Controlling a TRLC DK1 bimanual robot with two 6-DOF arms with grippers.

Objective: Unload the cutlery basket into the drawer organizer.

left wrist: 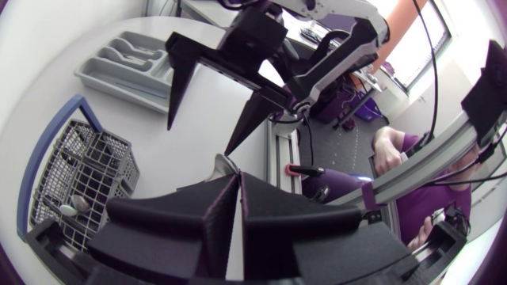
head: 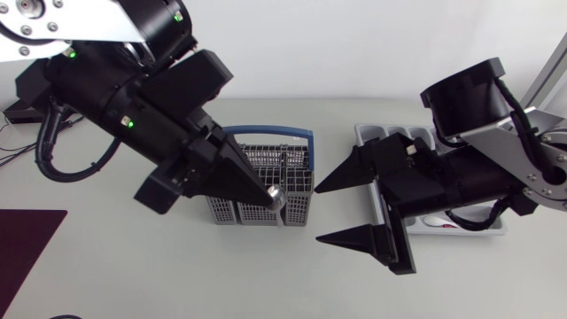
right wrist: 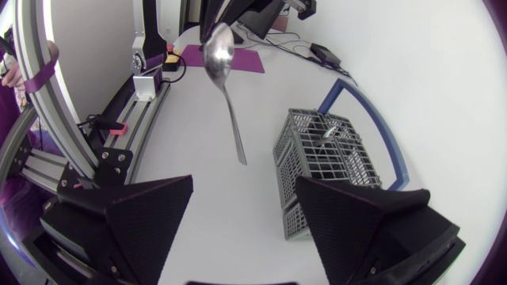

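Left gripper [head: 270, 197]: I am clenching it on the spoon [right wrist: 226, 95] at the bowl end, in front of the basket [head: 232, 211], handle hanging down.
Right gripper [head: 317, 213]: I am holding its 2 fingers wide apart, gripping nothing, between basket and organizer [head: 390, 135].
Slip risk: I am pinching a smooth curved end, so the spoon could be swinging or sliding out during the carry.
Collision risk: those open fingers are sitting on the path to the organizer, so crossing over could be knocking both arms together.
Right wrist view: it is showing the whole dangling spoon, which the head view is mostly hiding.
Left wrist view: it is showing more cutlery [left wrist: 73, 207] waiting in the basket.
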